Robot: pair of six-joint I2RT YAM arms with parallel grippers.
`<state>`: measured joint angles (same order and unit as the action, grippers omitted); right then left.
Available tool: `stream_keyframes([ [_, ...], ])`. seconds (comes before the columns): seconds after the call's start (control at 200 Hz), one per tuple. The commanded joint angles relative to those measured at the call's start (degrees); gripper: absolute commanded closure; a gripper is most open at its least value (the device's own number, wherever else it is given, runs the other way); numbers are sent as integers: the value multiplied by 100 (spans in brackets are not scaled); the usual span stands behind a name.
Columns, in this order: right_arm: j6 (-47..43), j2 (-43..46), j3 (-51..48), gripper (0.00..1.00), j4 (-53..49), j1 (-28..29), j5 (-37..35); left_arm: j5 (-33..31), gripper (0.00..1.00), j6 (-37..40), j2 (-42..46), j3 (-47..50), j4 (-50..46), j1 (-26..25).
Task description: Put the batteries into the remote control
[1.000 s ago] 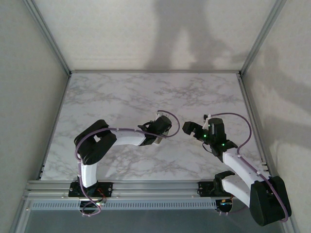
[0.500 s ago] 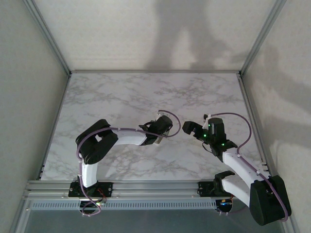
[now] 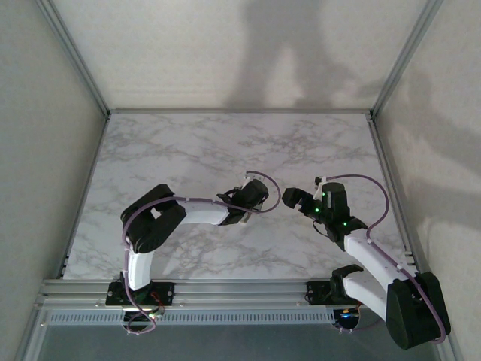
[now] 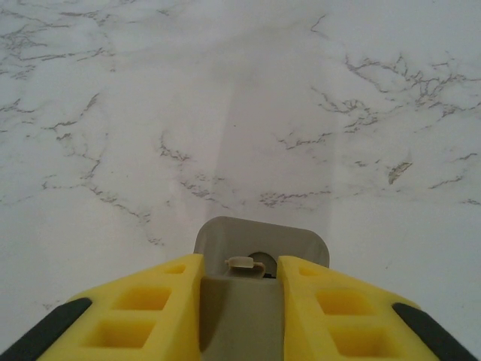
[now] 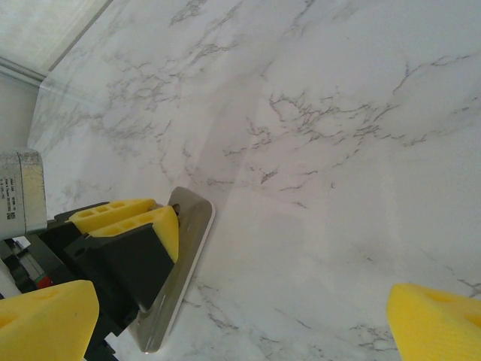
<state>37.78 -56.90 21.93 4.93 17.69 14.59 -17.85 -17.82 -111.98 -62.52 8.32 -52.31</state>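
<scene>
The grey housing [image 5: 19, 192] bears small print, probably a serial label, unreadable.

Both arms are reaching inward, meeting at mid-table. The left gripper [image 4: 240, 265] is clamping the remote control [image 4: 259, 239], while the right gripper [image 3: 291, 200] is hanging wide open nearby.

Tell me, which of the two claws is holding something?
The left gripper: its yellow fingers pinch the remote control, while the right gripper stands wide open, empty.
</scene>
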Motion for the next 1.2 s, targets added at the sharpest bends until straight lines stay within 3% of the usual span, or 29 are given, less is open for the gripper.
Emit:
stream_keyframes([
  [0.0, 37, -31, -26, 1, 130, -37, 5, -191, 72, 60, -96, -36, 30, -55],
  [1.197, 36, -49, -22, 1, 125, -32, -8, -312, 73, 385, 45, 276, 12, -232],
])
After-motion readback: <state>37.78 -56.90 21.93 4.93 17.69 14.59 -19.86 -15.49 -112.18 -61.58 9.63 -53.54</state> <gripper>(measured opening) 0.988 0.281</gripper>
